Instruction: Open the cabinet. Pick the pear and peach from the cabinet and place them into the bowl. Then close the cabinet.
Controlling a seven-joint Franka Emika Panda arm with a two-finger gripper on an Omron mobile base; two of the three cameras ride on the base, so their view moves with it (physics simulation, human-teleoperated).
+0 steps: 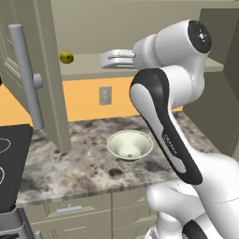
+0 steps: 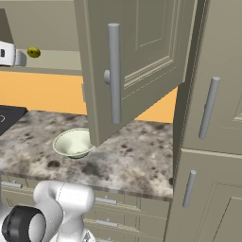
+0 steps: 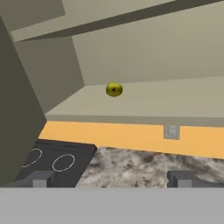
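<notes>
Up on the bottom shelf of the grey-beige wall cabinet [image 1: 46, 70], both panelled doors swung wide, sits the small yellow-green pear [image 1: 66, 58], all alone toward the left end of that shelf! From the hand camera it's right there at twelve o'clock, a touch left of centre [image 3: 114, 89], resting on the beige shelf board with a dark dimple facing us. The white two-finger hand [image 1: 106, 59] hangs level with the shelf, well apart from the pear and at its three o'clock in the left base view; the fingers [image 3: 181, 178] stand spread as wide as they go, with nothing between them. Down on the mottled brown-grey stone bench [image 1: 84, 163] waits the round pale cream-green bowl [image 1: 130, 144], upright, inside bare, sitting at six o'clock below the hand. From the right base camera the bowl [image 2: 72, 142] peeks out just beside the lower corner of the open right door, whose long grey bar handle [image 2: 114, 73] runs vertical. A black cooktop [image 1: 11, 163] lies at the bench's nine o'clock end, and a grey wall socket [image 1: 105, 95] shows on the orange backsplash
</notes>
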